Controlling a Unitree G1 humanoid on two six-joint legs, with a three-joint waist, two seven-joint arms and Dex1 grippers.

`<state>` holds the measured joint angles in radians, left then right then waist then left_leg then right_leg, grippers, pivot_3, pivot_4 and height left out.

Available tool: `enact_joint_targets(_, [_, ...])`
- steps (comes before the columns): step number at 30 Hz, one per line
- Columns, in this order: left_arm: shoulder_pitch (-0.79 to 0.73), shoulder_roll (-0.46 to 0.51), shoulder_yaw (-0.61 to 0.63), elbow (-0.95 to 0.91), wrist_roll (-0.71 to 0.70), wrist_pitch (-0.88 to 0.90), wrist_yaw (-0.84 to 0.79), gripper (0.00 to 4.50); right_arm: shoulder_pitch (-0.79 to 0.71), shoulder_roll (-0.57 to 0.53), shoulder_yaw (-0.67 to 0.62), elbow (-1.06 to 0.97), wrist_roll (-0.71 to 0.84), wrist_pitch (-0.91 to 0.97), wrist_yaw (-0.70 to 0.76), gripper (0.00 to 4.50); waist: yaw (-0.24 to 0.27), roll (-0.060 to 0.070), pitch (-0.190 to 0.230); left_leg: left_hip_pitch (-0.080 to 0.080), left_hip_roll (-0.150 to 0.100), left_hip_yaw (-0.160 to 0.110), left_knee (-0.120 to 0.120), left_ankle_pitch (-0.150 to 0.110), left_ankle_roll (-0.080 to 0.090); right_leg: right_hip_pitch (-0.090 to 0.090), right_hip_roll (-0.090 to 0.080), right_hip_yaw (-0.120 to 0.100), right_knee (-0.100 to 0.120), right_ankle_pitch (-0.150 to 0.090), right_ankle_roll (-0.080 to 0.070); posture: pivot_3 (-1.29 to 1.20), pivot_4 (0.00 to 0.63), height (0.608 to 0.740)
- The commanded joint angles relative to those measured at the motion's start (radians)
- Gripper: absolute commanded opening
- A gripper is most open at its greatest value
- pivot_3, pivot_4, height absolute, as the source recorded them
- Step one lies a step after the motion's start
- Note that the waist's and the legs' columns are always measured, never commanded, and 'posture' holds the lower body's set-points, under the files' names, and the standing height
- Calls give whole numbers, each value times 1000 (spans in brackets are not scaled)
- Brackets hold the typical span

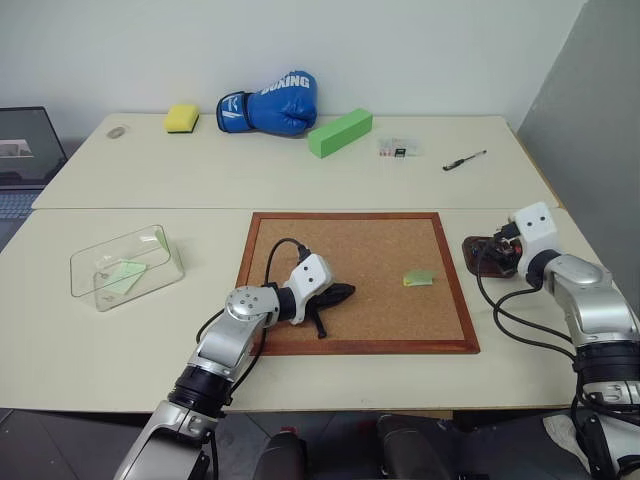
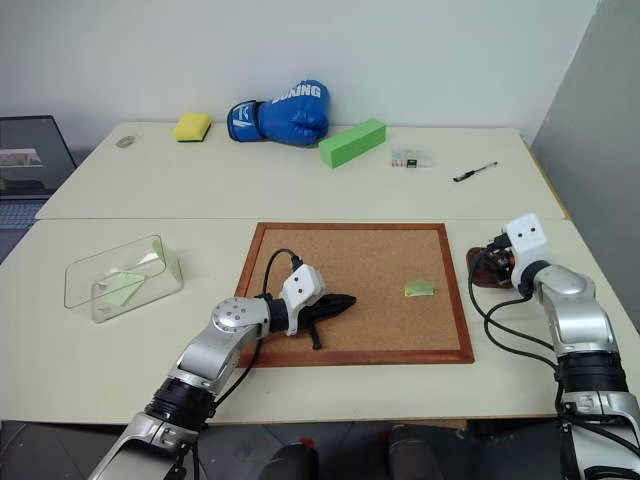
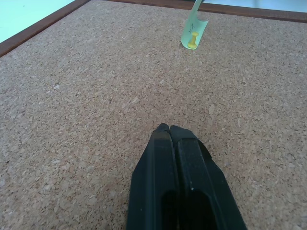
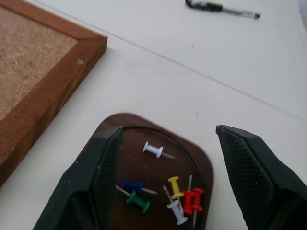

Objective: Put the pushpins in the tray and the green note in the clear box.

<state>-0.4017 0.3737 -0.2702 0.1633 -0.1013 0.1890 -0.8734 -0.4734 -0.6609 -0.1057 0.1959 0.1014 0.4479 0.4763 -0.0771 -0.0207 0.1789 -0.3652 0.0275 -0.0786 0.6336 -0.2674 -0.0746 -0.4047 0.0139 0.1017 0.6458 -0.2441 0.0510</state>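
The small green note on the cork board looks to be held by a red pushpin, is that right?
Not quite: the pale green paper note is pinned to the wood-framed cork board by a yellow pushpin, not a red one, as the left wrist view shows.

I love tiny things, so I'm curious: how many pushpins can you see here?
8 pushpins. Seven lie in the tray: two white, two red, one blue, green, yellow. Another yellow pins the green note to the corkboard. Others may be hidden.

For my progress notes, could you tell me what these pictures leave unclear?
- Tray: near part cut off in the right wrist view; the pushpins cannot all be counted.
- Green note: far end cut off in the left wrist view.
- Clear box: contents blurred by reflections, head views.
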Motion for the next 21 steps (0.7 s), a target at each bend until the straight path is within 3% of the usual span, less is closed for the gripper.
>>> enact_joint_targets(1, [37, 9, -32, 57, 40, 53, 9, 0, 44, -33, -67, -195, 56, 82, 32, 3268, 1, 0, 0, 0, 0, 0, 0, 0, 0, 0, 0, 0, 0, 0, 0, 0, 150, 740])
enact_joint_targets(7, [37, 12, -29, 64, 38, 51, 6, 0, 295, -27, -127, -552, 220, 271, 112, 3268, 8, 0, 0, 0, 0, -1, 0, 0, 0, 0, 0, -1, 0, 0, 0, 0, 150, 740])
enact_joint_targets(12, [32, 14, -25, 72, 38, 48, 3, 0, 422, 29, -128, -758, 351, 378, 113, 3268, 9, 0, 0, 0, 0, 0, 0, 0, 0, 0, 0, 0, 0, -1, -2, 0, 150, 740])
enact_joint_targets(21, [27, 16, -27, 76, 38, 47, 3, 0, 387, 94, 32, -816, 392, 421, 82, 3268, 9, 0, 0, 1, 1, 0, 0, 0, 0, -1, 0, -1, -1, -3, -6, 0, 150, 740])
